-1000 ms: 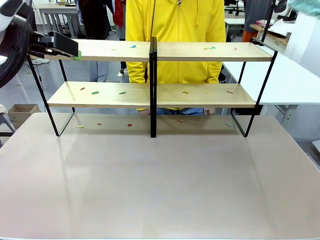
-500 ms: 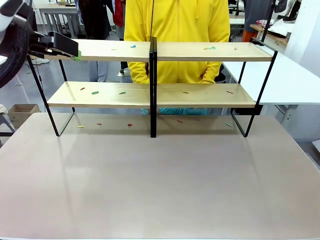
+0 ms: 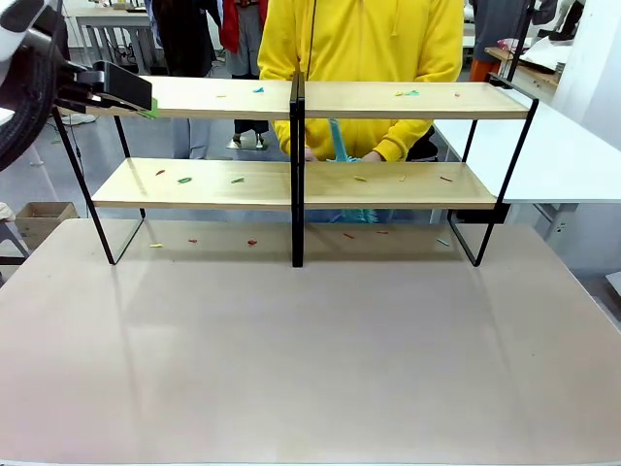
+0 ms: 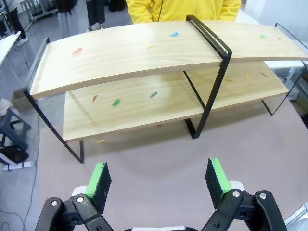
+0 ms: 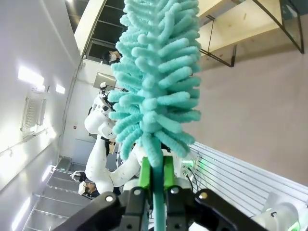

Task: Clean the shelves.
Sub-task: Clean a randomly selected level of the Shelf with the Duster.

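Observation:
The shelves (image 3: 388, 184) stand across the far half of the table: two pale boards in a black frame with a centre post (image 3: 297, 165). Small coloured scraps (image 3: 182, 180) lie scattered on both boards. My left gripper (image 3: 146, 103) hovers open at the upper board's left end. In the left wrist view the left gripper (image 4: 159, 180) gapes empty, looking down on the shelves (image 4: 134, 53). My right gripper (image 5: 155, 174) is shut on the stem of a fluffy teal duster (image 5: 156, 72). Behind the shelves a person in yellow holds another teal duster (image 3: 339, 144) behind the lower board.
More scraps (image 3: 252, 242) lie on the table (image 3: 310, 369) under the shelves. A white table (image 3: 563, 155) adjoins at the right. The person's hands (image 3: 374, 155) rest at the lower board's back edge, right of the post.
The person has shifted to the right, and part of the teal duster now shows above the lower board. My left gripper has stayed in place.

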Robot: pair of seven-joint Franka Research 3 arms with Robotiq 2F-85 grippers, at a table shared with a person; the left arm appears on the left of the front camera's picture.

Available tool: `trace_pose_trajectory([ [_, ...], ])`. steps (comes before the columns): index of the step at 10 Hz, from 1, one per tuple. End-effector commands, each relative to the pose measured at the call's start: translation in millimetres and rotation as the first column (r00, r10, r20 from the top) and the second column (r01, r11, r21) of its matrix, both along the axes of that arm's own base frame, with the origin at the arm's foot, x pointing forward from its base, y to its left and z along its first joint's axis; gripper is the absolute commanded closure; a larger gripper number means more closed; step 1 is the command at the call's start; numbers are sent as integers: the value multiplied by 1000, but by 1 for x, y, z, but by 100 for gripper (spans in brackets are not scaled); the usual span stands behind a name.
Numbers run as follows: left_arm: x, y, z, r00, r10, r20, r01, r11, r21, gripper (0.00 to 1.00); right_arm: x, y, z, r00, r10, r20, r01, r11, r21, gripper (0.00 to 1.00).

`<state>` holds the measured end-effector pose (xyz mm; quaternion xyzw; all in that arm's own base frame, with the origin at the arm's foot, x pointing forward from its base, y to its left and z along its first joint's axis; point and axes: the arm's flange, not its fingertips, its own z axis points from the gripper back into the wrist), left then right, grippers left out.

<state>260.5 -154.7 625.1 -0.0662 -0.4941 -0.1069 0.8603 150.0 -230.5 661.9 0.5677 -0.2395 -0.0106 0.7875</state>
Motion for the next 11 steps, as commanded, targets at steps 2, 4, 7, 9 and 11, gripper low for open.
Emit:
trace_pose_trajectory([
  [2, 0, 1, 0, 1000, 8, 2, -8, 1000, 2, 0, -1, -2, 4, 1000, 5, 24, -5, 1000, 10, 100],
  [4, 0, 1, 0, 1000, 8, 2, -8, 1000, 2, 0, -1, -2, 4, 1000, 5, 24, -5, 1000, 10, 100],
  [7, 0, 1, 0, 1000, 8, 2, -8, 1000, 2, 0, 2, 20, 11, 999, 32, 38, -28, 996, -89, 88],
  [9, 0, 1, 0, 1000, 8, 2, -8, 1000, 2, 0, 59, 91, 47, 984, 160, 75, -135, 955, -265, 88],
  [11, 0, 1, 0, 1000, 8, 2, -8, 1000, 2, 0, 122, 155, 73, 987, 149, 65, -109, 905, -411, 88],
])
